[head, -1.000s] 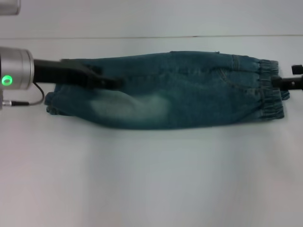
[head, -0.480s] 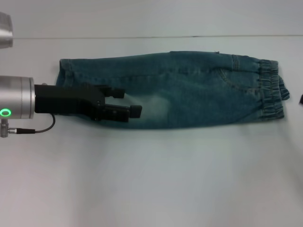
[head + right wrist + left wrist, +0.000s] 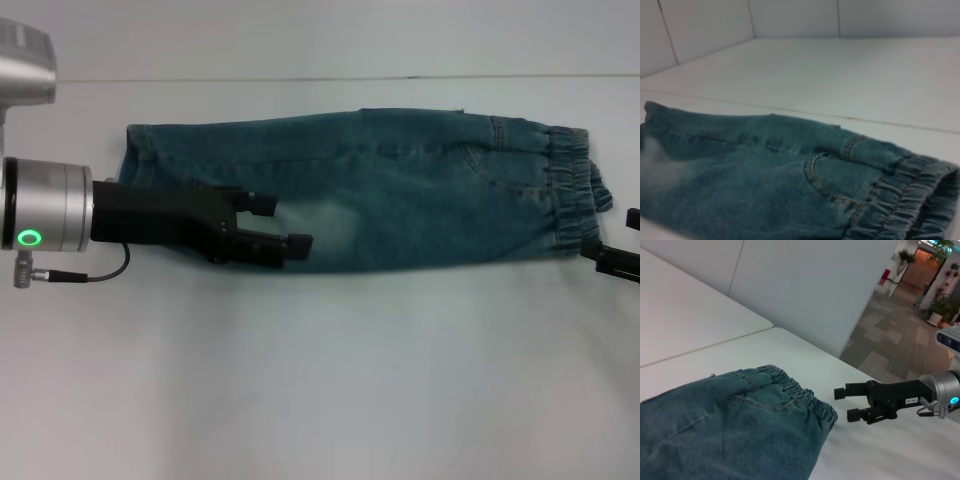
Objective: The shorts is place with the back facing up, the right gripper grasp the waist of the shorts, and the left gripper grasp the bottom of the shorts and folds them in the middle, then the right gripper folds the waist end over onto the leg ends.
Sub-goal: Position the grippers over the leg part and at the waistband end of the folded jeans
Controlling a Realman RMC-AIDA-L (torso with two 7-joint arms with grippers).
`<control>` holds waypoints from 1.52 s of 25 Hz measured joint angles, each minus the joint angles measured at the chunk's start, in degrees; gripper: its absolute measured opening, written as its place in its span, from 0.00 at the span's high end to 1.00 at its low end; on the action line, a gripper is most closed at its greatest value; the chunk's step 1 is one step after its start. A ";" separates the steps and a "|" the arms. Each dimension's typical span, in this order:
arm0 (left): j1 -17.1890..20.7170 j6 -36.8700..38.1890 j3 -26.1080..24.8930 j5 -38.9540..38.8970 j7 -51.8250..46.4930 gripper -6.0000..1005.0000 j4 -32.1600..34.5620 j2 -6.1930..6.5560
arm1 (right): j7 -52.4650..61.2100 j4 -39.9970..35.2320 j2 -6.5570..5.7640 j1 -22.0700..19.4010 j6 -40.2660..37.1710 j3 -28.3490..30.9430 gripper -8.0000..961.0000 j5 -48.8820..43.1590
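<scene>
The blue denim shorts (image 3: 420,200) lie folded lengthwise across the white table, leg ends (image 3: 140,160) at the left and elastic waist (image 3: 572,190) at the right. My left gripper (image 3: 287,223) is open over the shorts' near edge, left of the middle, with nothing between its fingers. Just the tip of my right gripper (image 3: 612,258) shows at the right edge, near the waist's front corner. In the left wrist view the right gripper (image 3: 845,403) is open and empty, a short way off the waist (image 3: 800,392). The right wrist view shows the front pocket (image 3: 840,185) and waistband (image 3: 910,200).
White table (image 3: 320,380) spreads in front of the shorts. A seam line (image 3: 300,78) runs across the table behind them. The table's far corner and a drop to the floor (image 3: 890,350) show in the left wrist view.
My left gripper drew off the leg end toward the near side and right, open. My right gripper left the waist, went out of view, then came back lower at the right edge.
</scene>
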 joint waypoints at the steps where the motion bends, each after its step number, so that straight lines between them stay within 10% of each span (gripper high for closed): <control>1: -0.07 -0.06 0.06 0.01 -0.01 0.07 0.00 0.00 | 0.81 -0.07 -0.05 0.44 0.12 0.00 0.04 -0.76; 35: -0.91 2.69 2.98 -0.07 0.81 0.07 -0.52 0.03 | -3.22 4.99 -2.10 7.43 2.63 -1.29 0.10 -10.70; 38: -0.92 2.71 2.99 -0.07 0.78 0.07 -0.52 0.03 | -4.24 5.02 -2.17 7.45 2.52 -1.25 0.21 -10.70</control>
